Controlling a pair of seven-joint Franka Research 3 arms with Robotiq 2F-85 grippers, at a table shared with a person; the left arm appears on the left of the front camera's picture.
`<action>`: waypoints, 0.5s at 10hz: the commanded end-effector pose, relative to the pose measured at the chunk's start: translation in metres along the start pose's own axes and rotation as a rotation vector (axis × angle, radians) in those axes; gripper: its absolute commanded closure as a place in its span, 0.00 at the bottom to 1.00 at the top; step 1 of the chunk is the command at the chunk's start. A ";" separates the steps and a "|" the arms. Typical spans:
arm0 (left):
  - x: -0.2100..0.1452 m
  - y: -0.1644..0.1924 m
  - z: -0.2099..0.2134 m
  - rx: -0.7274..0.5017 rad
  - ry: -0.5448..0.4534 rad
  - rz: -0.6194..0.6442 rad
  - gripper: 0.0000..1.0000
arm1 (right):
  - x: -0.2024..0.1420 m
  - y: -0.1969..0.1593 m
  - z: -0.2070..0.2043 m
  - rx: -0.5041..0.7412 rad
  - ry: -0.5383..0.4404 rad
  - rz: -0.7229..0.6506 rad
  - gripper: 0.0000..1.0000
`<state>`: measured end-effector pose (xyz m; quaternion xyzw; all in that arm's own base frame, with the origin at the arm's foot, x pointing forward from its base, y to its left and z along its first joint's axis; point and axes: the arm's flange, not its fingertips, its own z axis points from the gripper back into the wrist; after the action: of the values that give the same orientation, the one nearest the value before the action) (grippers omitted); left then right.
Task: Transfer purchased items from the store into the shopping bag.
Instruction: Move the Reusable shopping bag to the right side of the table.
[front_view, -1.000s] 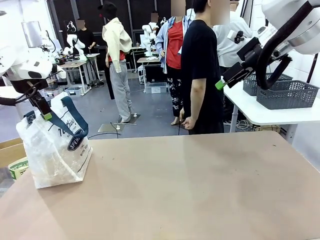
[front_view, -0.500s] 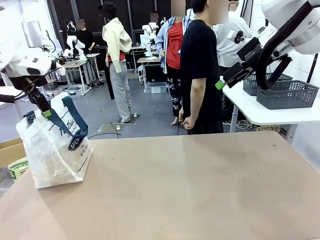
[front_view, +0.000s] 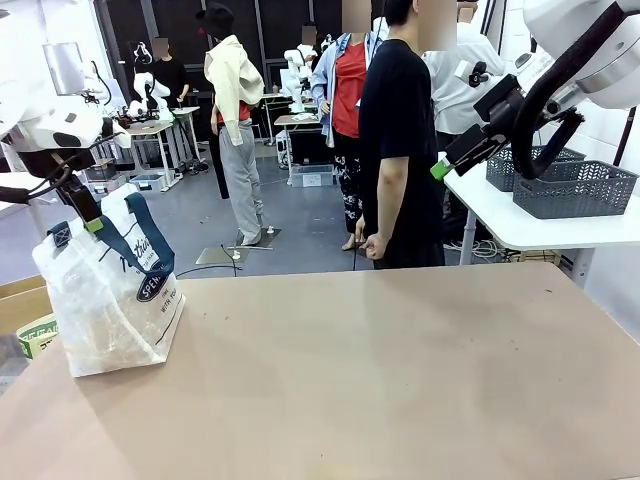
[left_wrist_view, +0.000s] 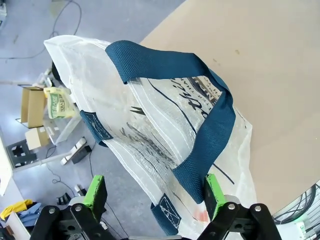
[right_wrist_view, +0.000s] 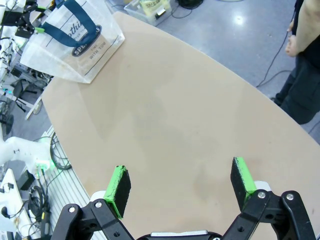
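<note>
The shopping bag, whitish translucent plastic with navy strap handles and a round navy logo, stands upright at the table's left edge. My left gripper hangs just above its top, by a handle. In the left wrist view that gripper is open, its green pads either side of the bag, with a navy handle running close to one pad. My right gripper is raised at the far right; seen from its wrist it is open and holds nothing, high over the table. The purchased items are hidden.
A person in black stands at the far edge of the tan table, hand hanging down. Dark grey lattice baskets sit on a white side table at right. A green-printed box lies beside the bag, off the table.
My left wrist has drifted a little to the left and up above the bag. The right arm and the bag are unmoved.
</note>
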<state>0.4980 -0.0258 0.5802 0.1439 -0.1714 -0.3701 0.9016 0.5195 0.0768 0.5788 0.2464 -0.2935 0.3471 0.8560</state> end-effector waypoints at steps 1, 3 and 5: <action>-0.001 0.001 -0.001 -0.003 0.000 0.005 0.00 | 0.001 0.000 0.000 -0.017 0.012 0.004 0.00; -0.001 0.001 -0.001 -0.003 0.000 0.005 0.00 | 0.001 0.000 0.000 -0.017 0.012 0.004 0.00; -0.001 0.001 -0.001 -0.003 0.000 0.005 0.00 | 0.001 0.000 0.000 -0.017 0.012 0.004 0.00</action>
<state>0.4979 -0.0256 0.5797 0.1437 -0.1709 -0.3700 0.9018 0.5195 0.0768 0.5788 0.2464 -0.2935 0.3471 0.8560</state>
